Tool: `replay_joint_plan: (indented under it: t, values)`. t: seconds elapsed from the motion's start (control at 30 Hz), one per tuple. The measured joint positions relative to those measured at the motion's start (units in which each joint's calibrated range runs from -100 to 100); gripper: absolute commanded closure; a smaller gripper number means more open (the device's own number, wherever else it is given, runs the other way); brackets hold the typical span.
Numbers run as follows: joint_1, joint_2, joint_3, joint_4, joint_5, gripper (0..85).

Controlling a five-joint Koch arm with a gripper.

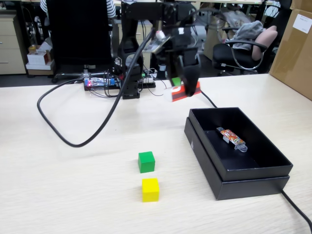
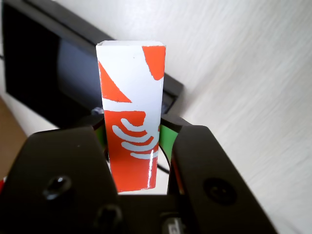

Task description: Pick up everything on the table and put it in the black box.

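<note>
Office chairs are crowding behind the table [image 1: 58, 161]. Above it, the gripper [image 1: 187, 87] is clamping the red-and-white carton [image 2: 130, 122], just short of the box [image 1: 253, 173]; carrying fully past the rim before releasing seems wise.

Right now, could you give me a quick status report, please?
Gripper shut on red-and-white carton, held above table near box. Green cube, yellow cube on table. Packet in box. Path clear.
</note>
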Motion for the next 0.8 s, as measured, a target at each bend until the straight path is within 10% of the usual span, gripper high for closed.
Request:
replay_joint_plan:
  t: [0.63,0.8]
  values:
    - [4.5,40.2,22.5,0.9,5.9,82.2]
    - [4.3,41.5,21.1,0.9,5.8,53.1]
